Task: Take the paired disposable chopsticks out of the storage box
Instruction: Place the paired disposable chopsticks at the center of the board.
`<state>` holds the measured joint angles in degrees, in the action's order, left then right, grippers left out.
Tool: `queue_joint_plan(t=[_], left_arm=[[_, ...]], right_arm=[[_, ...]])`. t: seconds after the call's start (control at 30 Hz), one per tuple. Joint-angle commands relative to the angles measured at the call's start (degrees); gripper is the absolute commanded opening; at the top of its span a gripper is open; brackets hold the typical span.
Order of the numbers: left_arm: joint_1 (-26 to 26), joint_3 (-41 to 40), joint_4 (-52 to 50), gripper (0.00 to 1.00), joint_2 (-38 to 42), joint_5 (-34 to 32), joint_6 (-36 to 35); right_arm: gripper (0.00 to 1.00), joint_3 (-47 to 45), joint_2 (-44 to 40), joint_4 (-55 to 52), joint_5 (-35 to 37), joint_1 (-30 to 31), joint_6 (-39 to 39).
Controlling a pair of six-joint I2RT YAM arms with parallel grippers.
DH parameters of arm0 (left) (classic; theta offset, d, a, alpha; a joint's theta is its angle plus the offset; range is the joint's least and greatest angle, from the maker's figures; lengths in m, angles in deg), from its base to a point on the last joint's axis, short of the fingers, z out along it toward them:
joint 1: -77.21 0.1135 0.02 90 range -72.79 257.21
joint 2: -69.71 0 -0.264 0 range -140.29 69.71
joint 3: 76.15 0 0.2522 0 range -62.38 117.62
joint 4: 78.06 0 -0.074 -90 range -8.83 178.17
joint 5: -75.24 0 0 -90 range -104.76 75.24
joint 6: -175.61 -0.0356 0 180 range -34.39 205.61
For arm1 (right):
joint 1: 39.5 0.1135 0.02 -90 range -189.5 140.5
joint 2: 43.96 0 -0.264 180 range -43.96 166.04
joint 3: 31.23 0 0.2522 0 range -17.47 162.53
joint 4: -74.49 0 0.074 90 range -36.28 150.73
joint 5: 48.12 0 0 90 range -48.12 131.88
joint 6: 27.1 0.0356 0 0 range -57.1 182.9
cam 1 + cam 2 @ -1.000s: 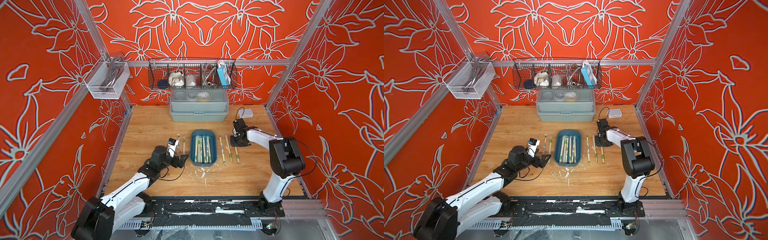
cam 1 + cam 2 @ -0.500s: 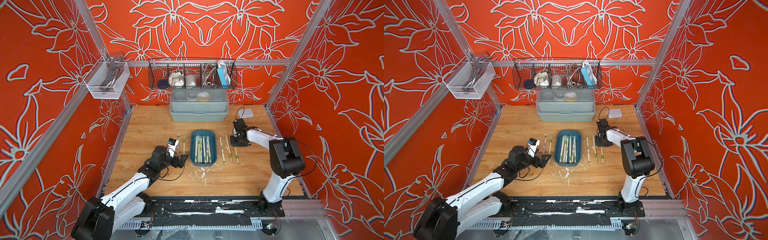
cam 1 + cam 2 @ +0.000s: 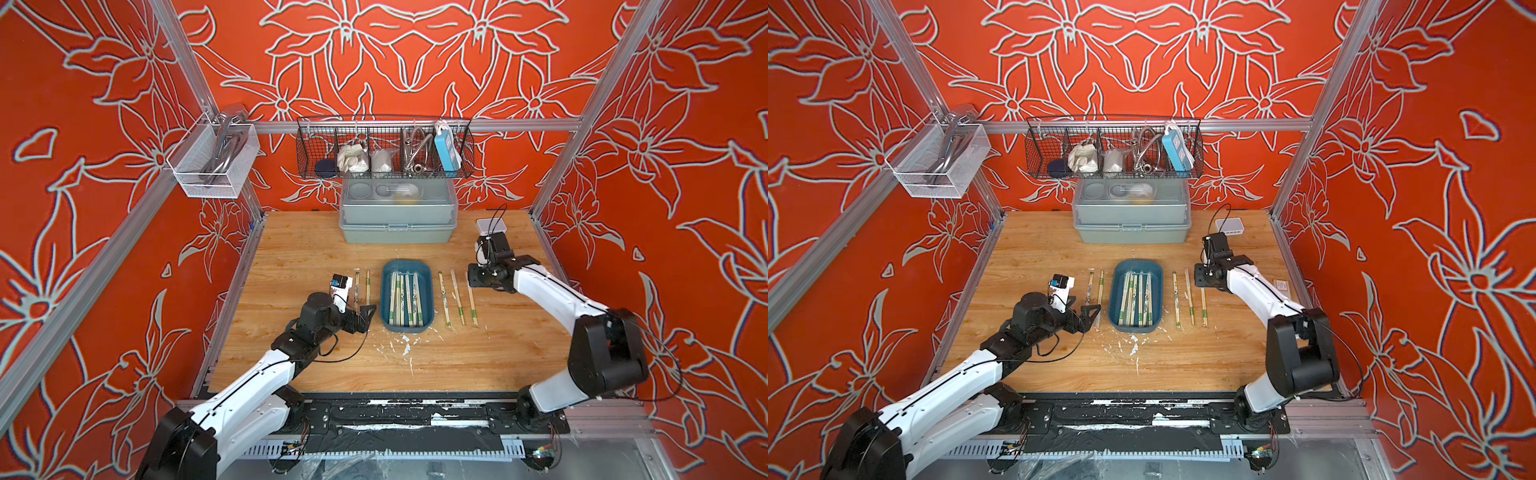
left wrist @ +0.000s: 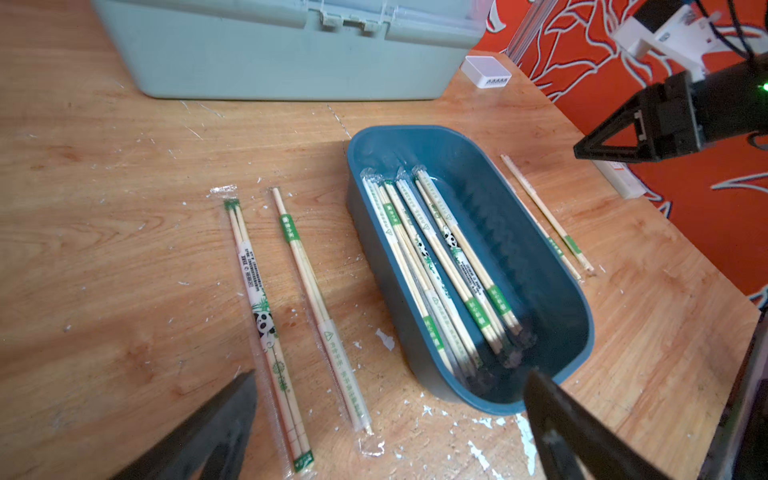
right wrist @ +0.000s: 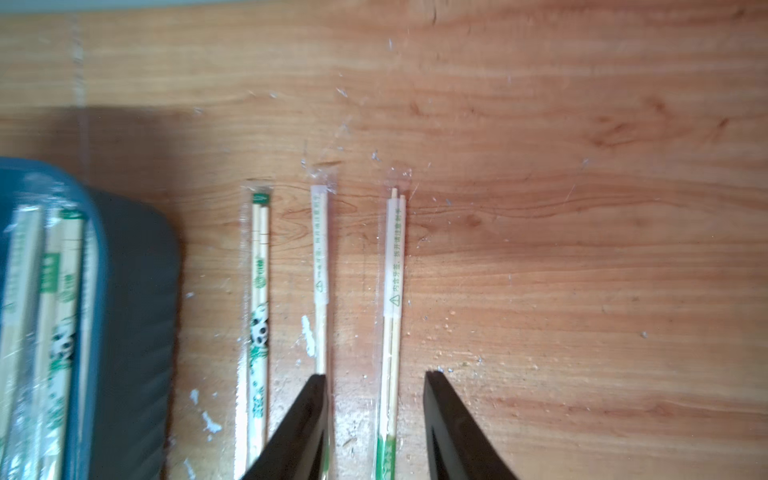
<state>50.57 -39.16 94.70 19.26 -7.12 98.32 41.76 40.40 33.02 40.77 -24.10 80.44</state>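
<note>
Both arms (image 3: pixel 557 295) were stretched forward and low, left gripper (image 4: pixel 390 374) wide open and empty beside the storage box (image 4: pixel 552 257) of chopsticks (image 4: pixel 436 257), right gripper (image 5: pixel 374 376) partly open, rising above one loose pair (image 5: pixel 392 270) on the surface (image 3: pixel 311 249), not gripping it.

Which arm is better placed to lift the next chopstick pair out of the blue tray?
Probably left: the left gripper hangs wide open beside the storage box, facing the paired chopsticks inside. The right gripper is well above a wrapped pair on the table, apart from the box.

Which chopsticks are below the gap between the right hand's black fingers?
The pair farthest from the storage box, lying below the gap between the open fingers of the right gripper; the panda pair and middle pair lie outside.
</note>
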Motion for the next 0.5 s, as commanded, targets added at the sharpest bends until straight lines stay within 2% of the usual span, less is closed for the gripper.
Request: queue_joint_plan(t=[0.0,0.13,0.3,0.47], left_arm=[[-4.6,4.5,-5.5,0.99,2.7,-6.9,-0.6],[-8.1,12.0,-12.7,0.94,0.2,-10.2,-1.1],[-8.9,21.5,-18.4,0.73,-10.7,-7.3,2.9],[-10.2,29.3,-21.9,0.61,-19.9,-6.7,6.1]], right_arm=[[0.46,-5.9,-5.4,4.3,-2.9,1.5,0.3],[0.51,-14.1,-13.6,14.0,-3.0,5.7,-0.5],[0.53,-23.3,-22.0,25.1,1.2,9.5,-2.7],[0.53,-32.7,-28.8,35.6,2.9,11.0,-3.1]])
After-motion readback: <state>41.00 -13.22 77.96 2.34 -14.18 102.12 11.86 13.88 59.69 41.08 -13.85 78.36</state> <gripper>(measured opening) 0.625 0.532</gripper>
